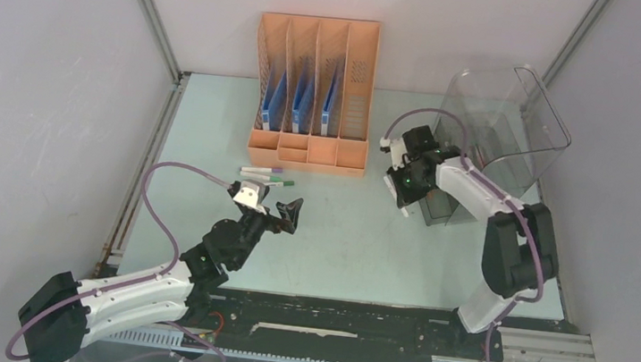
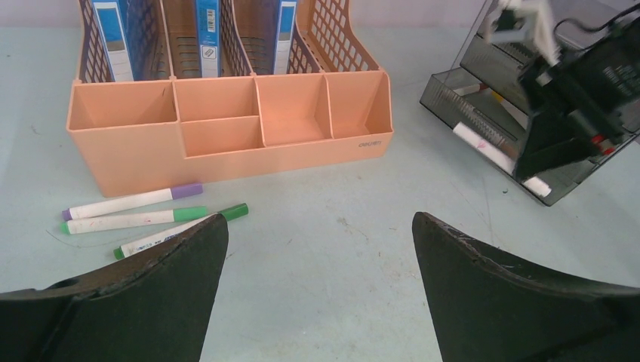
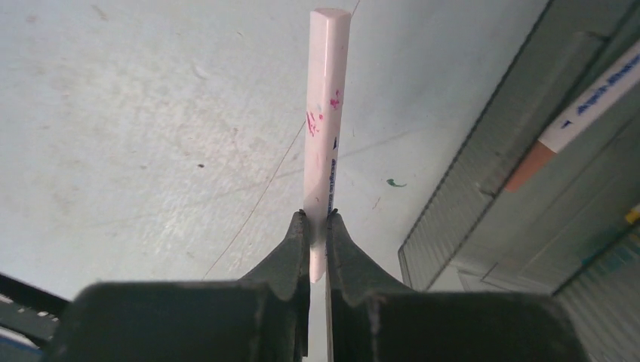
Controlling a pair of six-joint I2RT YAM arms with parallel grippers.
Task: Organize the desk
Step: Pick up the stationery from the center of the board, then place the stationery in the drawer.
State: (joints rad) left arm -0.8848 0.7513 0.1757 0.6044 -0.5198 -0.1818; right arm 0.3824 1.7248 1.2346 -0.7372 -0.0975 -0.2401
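Observation:
The pale mint-green desk (image 1: 337,246) holds three white markers (image 1: 267,175) in front of the orange file rack (image 1: 313,90); their purple and green caps show in the left wrist view (image 2: 136,211). My left gripper (image 1: 288,214) is open and empty just right of them, well above the desk (image 2: 321,226). My right gripper (image 1: 393,184) is shut on a white marker with pink stains (image 3: 326,113), held above the desk beside the open drawer (image 3: 521,204) of the smoky bin (image 1: 503,119).
The rack holds blue folders (image 1: 303,98) in its slots, with empty front compartments (image 2: 226,113). The open drawer holds an orange-capped marker (image 3: 581,121). Grey walls surround the desk and a black rail (image 1: 329,321) runs along its front.

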